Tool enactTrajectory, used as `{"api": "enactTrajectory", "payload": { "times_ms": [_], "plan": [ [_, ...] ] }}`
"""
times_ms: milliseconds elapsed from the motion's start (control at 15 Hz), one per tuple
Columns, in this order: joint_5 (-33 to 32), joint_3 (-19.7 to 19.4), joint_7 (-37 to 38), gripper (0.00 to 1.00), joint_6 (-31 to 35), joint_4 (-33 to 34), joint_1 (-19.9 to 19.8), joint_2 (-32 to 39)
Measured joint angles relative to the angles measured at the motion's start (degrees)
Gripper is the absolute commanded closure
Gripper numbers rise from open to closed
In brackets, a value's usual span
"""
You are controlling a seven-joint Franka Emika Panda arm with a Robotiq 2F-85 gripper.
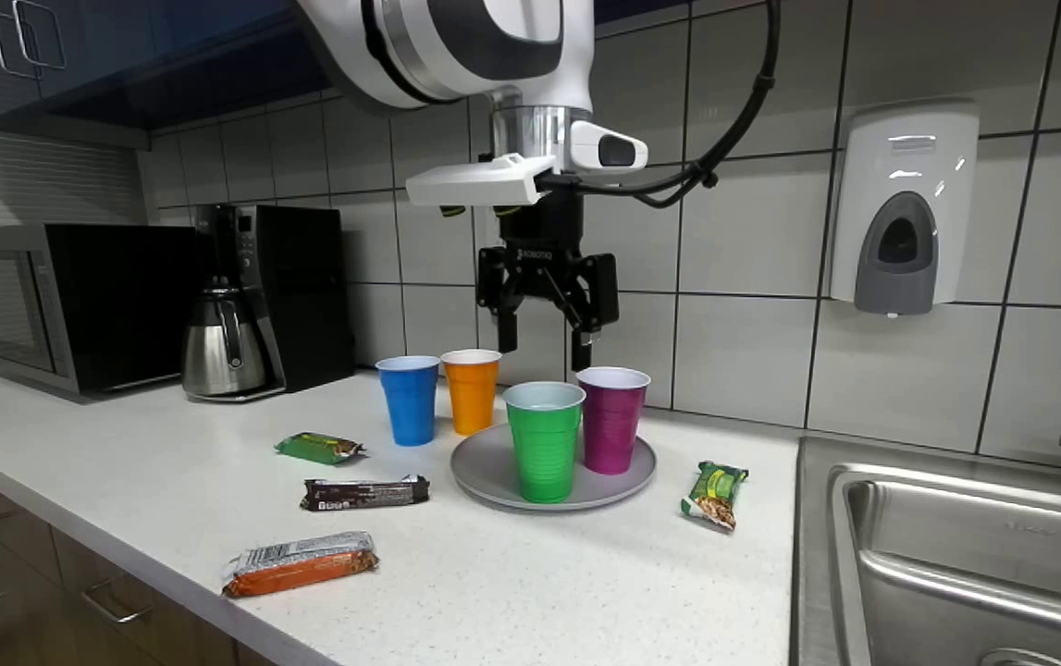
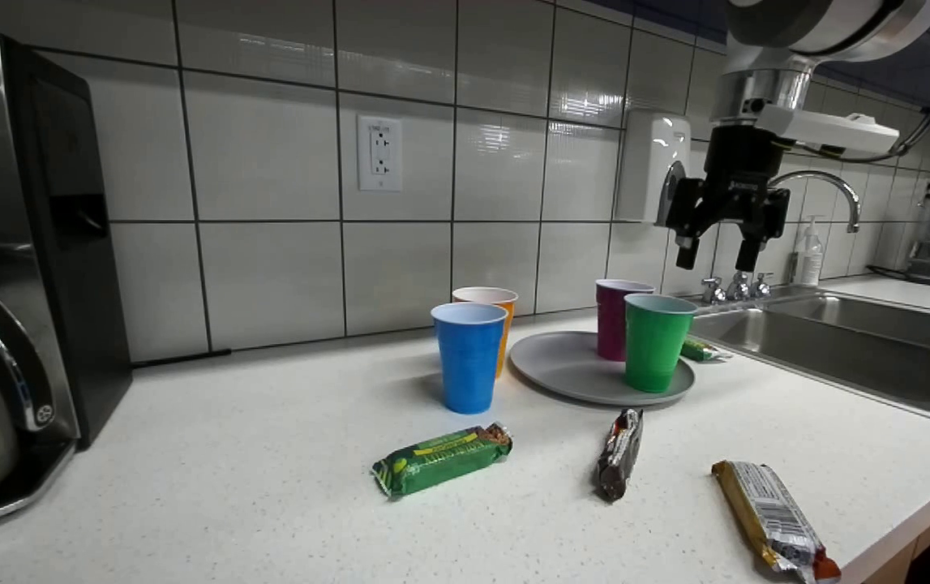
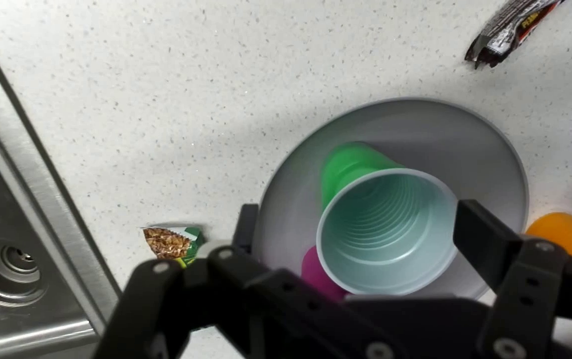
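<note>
I'd count the green cup (image 1: pixel 545 453) and purple cup (image 1: pixel 613 427) on the gray plate (image 1: pixel 484 474) as done, the blue cup (image 1: pixel 411 407) and orange cup (image 1: pixel 472 398), off it toward the tabletop's (image 1: pixel 539 583) back edge, as likely left, with my end effector (image 1: pixel 544 347) spread, empty, clear of the cups.

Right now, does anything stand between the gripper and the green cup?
Nothing visible stands between the open gripper and the green cup; in the wrist view, the cup's mouth shows between the fingers. The purple cup stands beside it on the gray plate.
</note>
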Motion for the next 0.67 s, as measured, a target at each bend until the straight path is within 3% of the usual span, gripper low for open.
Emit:
{"api": "enactTrajectory", "payload": {
  "times_ms": [667],
  "plan": [
    [1.2,-1.3,-2.7,0.0,0.4,-2.0,-1.0,0.0]
  ]
}}
